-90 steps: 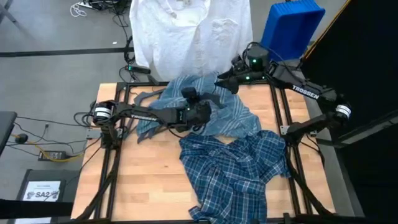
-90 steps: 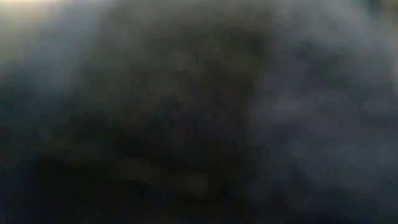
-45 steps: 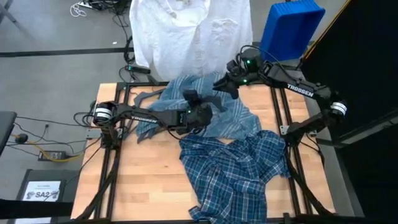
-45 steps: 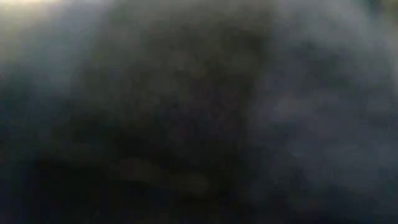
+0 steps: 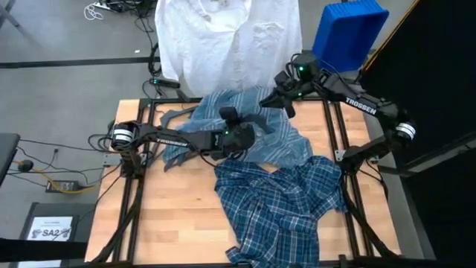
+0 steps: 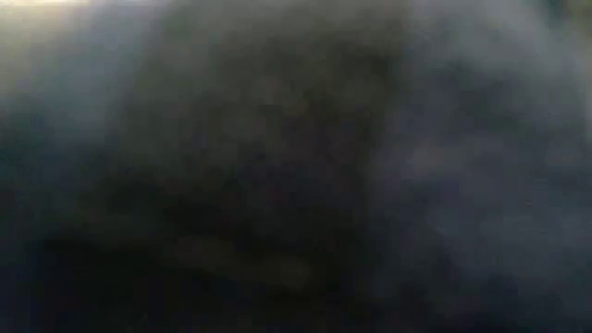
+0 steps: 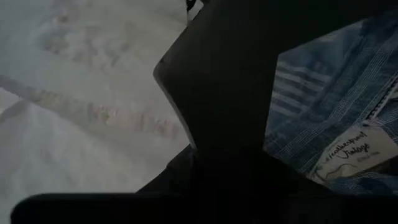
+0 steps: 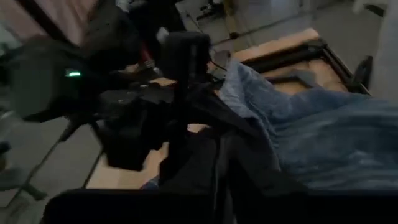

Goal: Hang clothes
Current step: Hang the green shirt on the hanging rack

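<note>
A plain white shirt (image 5: pixel 223 41) is hanging at the upper middle of the high view. Below it, a light blue-grey shirt (image 5: pixel 286 141) with fine stripes is lying at centre frame, and a darker blue plaid shirt (image 5: pixel 279 205) is spreading across the lower middle. The table (image 5: pixel 175 208) is showing pale wood with black rails. A bright blue bin (image 5: pixel 348 33) is sitting at upper right.

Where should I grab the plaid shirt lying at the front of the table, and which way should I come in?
Probably best from straight above. The plaid shirt lies crumpled on the table, with no collar showing in the high view. A raised fold near its upper edge, beside the striped shirt, looks easiest to pinch. The left gripper is nearest, so approach from that side.
</note>
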Robot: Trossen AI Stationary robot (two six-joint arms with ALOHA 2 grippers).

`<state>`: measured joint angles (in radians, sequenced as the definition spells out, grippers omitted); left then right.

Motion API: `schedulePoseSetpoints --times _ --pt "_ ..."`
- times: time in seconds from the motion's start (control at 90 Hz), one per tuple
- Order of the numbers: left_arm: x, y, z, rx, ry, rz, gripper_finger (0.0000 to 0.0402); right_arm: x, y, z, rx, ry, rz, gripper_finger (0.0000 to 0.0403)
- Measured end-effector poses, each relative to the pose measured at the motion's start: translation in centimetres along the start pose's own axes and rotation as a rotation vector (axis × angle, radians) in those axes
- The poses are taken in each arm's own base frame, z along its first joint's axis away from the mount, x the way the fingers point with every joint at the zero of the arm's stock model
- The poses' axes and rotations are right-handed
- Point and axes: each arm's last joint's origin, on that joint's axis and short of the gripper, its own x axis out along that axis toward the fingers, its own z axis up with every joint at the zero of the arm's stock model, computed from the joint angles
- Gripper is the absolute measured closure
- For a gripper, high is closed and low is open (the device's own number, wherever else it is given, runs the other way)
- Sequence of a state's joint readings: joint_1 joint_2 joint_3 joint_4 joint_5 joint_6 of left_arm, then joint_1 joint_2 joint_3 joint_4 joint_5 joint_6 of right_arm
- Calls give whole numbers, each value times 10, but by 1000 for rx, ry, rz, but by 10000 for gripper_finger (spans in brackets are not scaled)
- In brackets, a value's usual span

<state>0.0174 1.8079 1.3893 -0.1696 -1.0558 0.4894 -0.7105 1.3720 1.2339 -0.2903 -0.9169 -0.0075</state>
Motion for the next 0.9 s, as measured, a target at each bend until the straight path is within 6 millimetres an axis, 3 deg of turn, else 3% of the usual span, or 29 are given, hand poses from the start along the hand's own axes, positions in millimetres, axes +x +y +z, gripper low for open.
schedulePoseSetpoints --times 0.2,0.511,0.733,0.9 --pt "-5 10 1 -20 -14 0 332 -26 28 19 -156 -100 -42 300" --pt "-20 45 8 -79 -59 73 332 -76 85 36 -390 -249 -244 171" --pt "-30 81 29 -34 -42 196 332 -85 112 36 -480 -278 -322 154" --pt "-35 112 43 -36 -41 247 332 -59 127 28 -460 -202 -292 171"
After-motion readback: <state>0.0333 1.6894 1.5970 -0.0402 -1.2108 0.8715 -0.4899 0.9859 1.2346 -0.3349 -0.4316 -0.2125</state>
